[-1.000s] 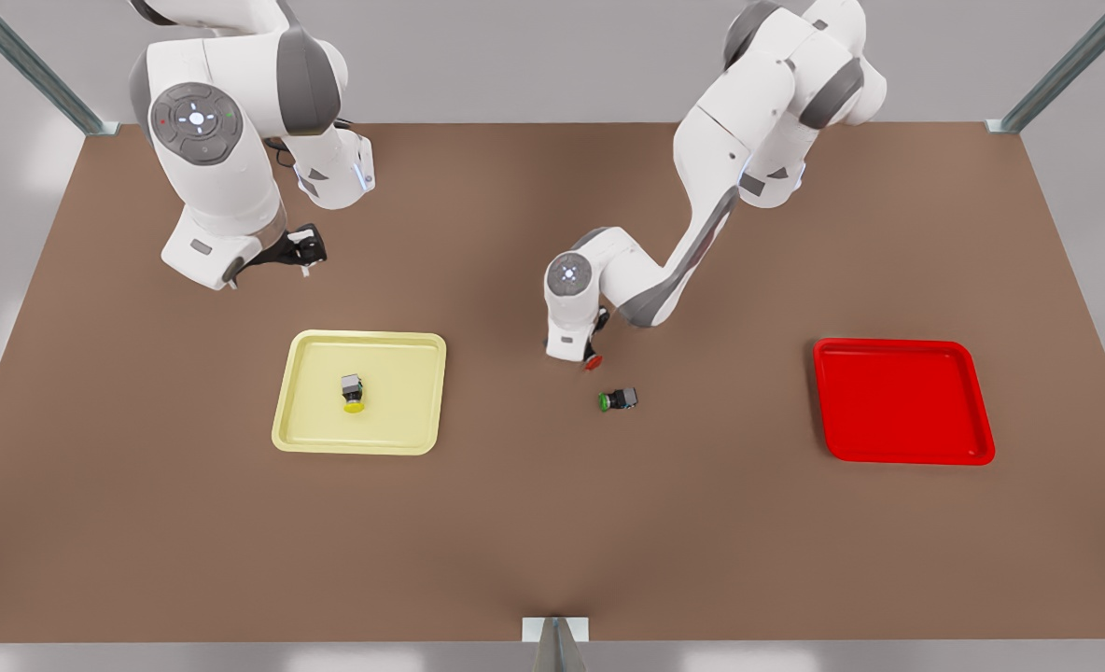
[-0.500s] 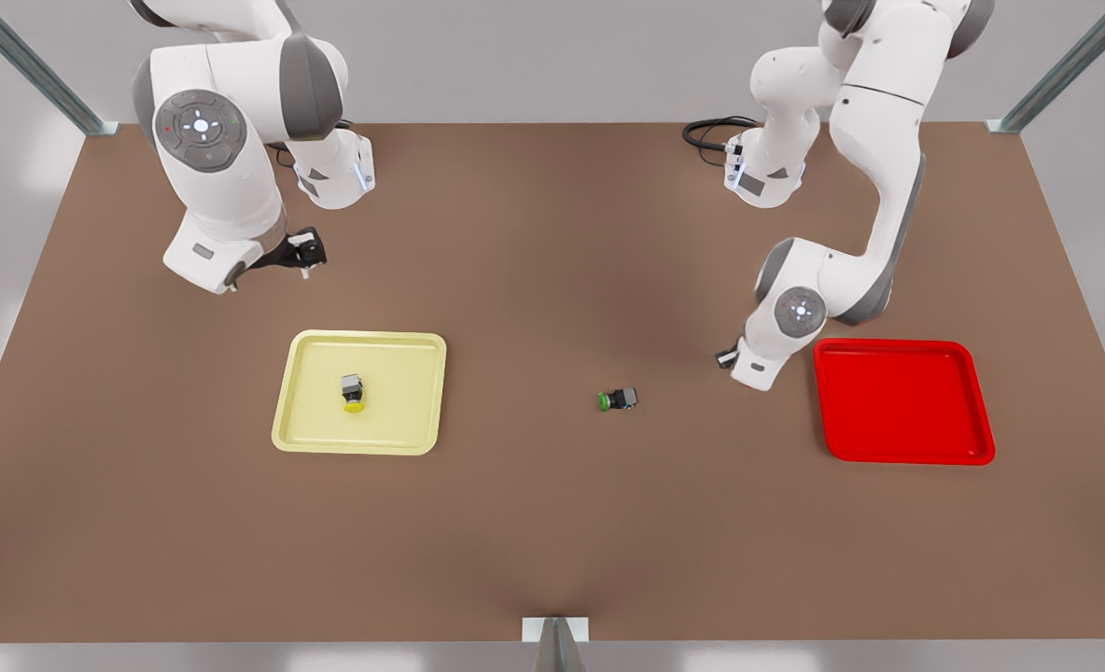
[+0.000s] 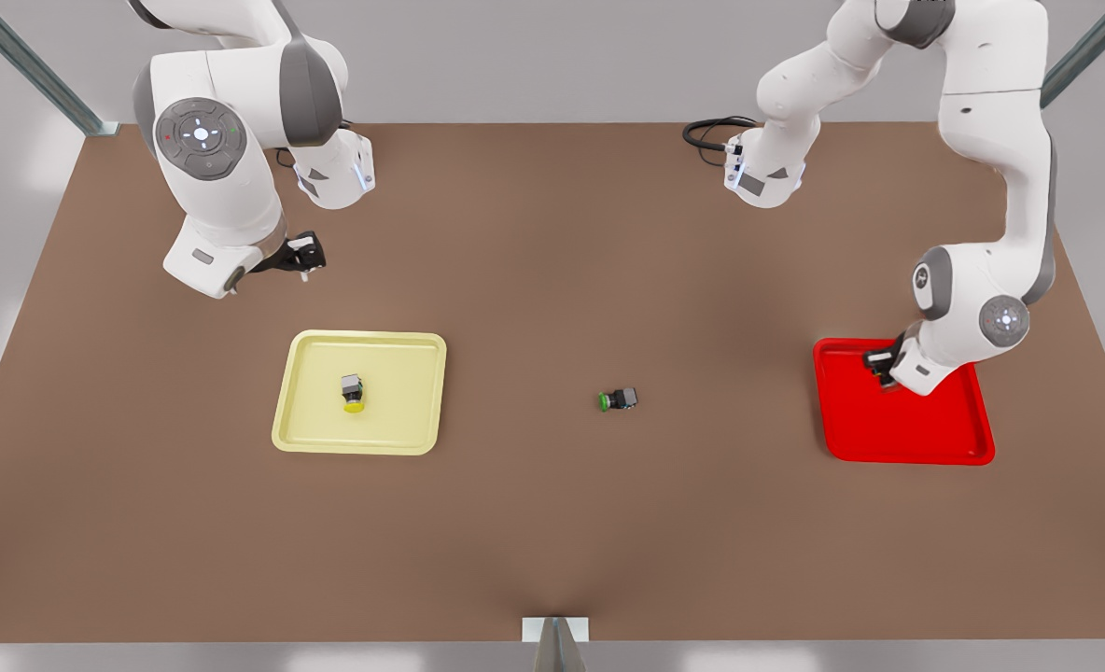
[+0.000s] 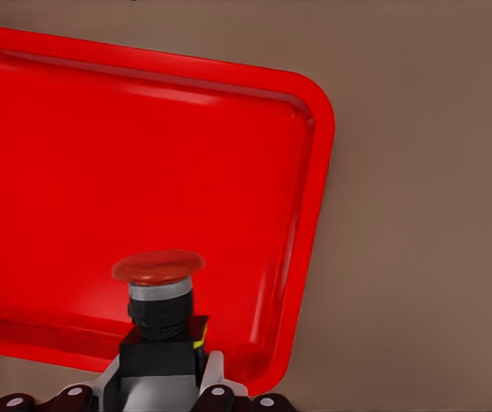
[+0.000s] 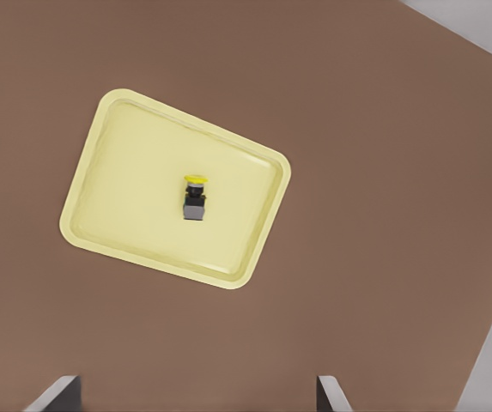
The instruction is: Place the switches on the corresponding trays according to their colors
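- My left claw [image 3: 881, 366] hangs over the red tray [image 3: 926, 439], near its corner at about 10 o'clock in the front view, on that view's right.
- It is clamped on the red switch [image 4: 158, 296]: my fingers [image 4: 215, 396] press the dark boxy body from both sides, with the round red cap sticking out past the fingertips.
- In the left wrist view the cap stands over the tray's red floor, close to one long rim [image 4: 310, 223] and a rounded corner; bare brown worktop [image 4: 434, 215] lies beyond that rim. I cannot tell whether the switch touches the tray.
- My right claw [image 3: 302, 254] waits above the worktop on the front view's left, at about 11 o'clock from the yellow tray [image 3: 403, 411] and well apart from it. Its two fingertips [image 5: 57, 393] stand far apart with nothing between them.
- The yellow switch [image 3: 353, 392] lies on its side in the yellow tray, a little off the middle, cap pointing to 6 o'clock in the front view.
- A green switch [image 3: 618, 399] lies on the worktop between the two trays, its cap toward 9 o'clock, clear of both claws.
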Tool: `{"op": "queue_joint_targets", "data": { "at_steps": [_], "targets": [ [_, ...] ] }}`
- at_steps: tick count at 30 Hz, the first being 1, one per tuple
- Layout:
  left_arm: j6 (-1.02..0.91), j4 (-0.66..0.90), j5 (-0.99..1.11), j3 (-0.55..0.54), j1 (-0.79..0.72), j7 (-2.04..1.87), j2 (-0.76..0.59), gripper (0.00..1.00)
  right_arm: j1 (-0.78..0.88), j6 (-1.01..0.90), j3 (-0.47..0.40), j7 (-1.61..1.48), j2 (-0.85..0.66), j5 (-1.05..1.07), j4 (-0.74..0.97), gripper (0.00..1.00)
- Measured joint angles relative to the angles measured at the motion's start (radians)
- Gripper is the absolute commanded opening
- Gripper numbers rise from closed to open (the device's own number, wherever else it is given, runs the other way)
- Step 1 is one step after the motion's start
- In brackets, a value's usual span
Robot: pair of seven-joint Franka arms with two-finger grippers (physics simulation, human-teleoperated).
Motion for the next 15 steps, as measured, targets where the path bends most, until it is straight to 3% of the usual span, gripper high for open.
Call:
{"op": "queue_joint_targets", "data": {
  "at_steps": [4, 5, 13, 15],
  "targets": [
    [0.049, 0.013, 0.035, 0.000, 0.070, 0.073, 0.044, 0.53, 0.000, 0.000, 0.000, 0.000, 0.002, -0.001, 0.000, 1.00],
    [0.049, 0.013, 0.038, 0.000, 0.070, 0.073, 0.047, 1.00, -0.001, 0.000, 0.000, 0.000, 0.003, -0.001, 0.000, 1.00],
    [0.050, 0.013, 0.039, -0.001, 0.069, 0.071, 0.047, 1.00, 0.000, 0.000, 0.000, -0.002, 0.005, -0.007, 0.001, 1.00],
    [-0.037, 0.071, 0.040, -0.009, 0.042, 0.047, 0.014, 1.00, -0.002, 0.000, 0.000, -0.002, 0.005, -0.007, 0.002, 1.00]
  ]
}}
